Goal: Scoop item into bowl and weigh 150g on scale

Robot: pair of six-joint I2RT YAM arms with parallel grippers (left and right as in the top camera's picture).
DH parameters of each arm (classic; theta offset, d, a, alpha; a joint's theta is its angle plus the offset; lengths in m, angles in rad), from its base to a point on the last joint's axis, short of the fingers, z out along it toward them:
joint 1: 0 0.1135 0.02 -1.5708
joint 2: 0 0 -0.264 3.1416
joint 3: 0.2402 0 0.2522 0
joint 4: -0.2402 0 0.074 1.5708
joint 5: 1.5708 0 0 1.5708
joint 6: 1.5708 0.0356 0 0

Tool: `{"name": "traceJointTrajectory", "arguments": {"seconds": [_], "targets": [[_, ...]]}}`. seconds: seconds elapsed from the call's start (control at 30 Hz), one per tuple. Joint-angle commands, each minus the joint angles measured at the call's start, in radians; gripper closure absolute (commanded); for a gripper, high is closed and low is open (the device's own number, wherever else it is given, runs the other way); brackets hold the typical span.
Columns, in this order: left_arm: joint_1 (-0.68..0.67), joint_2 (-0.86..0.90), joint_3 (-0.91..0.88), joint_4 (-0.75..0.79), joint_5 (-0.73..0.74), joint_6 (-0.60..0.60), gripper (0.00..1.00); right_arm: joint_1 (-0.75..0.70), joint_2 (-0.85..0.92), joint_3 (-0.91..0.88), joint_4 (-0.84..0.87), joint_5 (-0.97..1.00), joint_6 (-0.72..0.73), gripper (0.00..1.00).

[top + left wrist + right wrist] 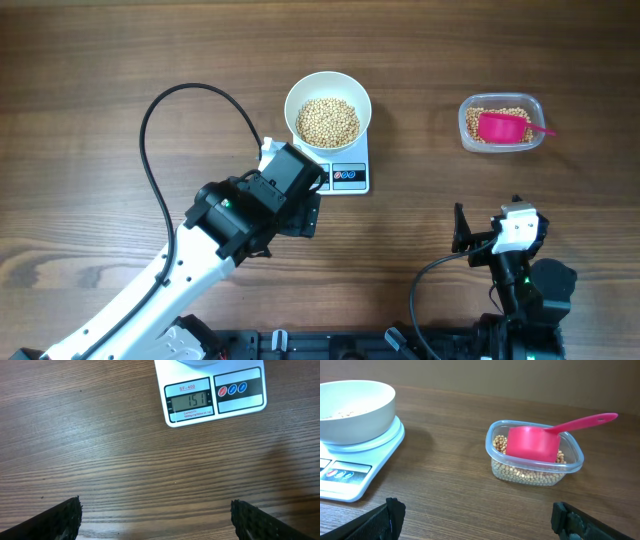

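Because the soybeans [328, 121] heaped in the white bowl [291, 108] on the scale [348, 177] are loose, light and roll easily, take the stiff pink scoop [532, 442] by its handle, in the clear container [572, 462] far right; left tool [155, 520] and right tool [477, 520] gape, empty.

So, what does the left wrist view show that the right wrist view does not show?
Only the left wrist view: the display, facing the camera and reading 151. Only the right wrist view: the container with beans and the pink scoop, and most of the bowl. Both: the scale, the table, and the view's own open gripper, left gripper or right gripper.
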Motion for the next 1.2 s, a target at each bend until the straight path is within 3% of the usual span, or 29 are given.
{"name": "traceJointTrajectory", "arguments": {"seconds": [0.0, 0.1, 0.23, 0.43, 0.63, 0.8, 1.17], "targets": [[0.005, -0.06, -0.006, 0.0, -0.002, 0.001, 0.0, 0.005, -0.015, -0.003, 0.003, 0.016, 0.014, 0.0], [0.015, -0.13, -0.029, 0.024, -0.002, 0.001, 0.0, 0.005, -0.015, -0.003, 0.003, 0.016, 0.014, 0.0], [0.145, -0.264, -0.174, 0.155, 0.033, 0.001, 0.0, 0.005, -0.015, -0.003, 0.003, 0.016, 0.014, 0.0], [0.446, -0.552, -0.546, 0.714, 0.097, -0.039, 0.0, 0.005, -0.015, -0.003, 0.003, 0.016, 0.014, 0.0], [0.616, -0.827, -0.851, 1.055, 0.111, -0.09, 0.0, 0.005, -0.015, -0.003, 0.003, 0.016, 0.014, 0.01], [0.672, -1.03, -0.943, 1.013, 0.15, -0.105, 0.0, 0.005, -0.015, -0.003, 0.003, 0.016, 0.014, 0.0], [0.684, -1.251, -1.073, 0.961, 0.151, -0.104, 0.0, 0.005, -0.015, -0.003, 0.003, 0.016, 0.014, 0.0]]}}
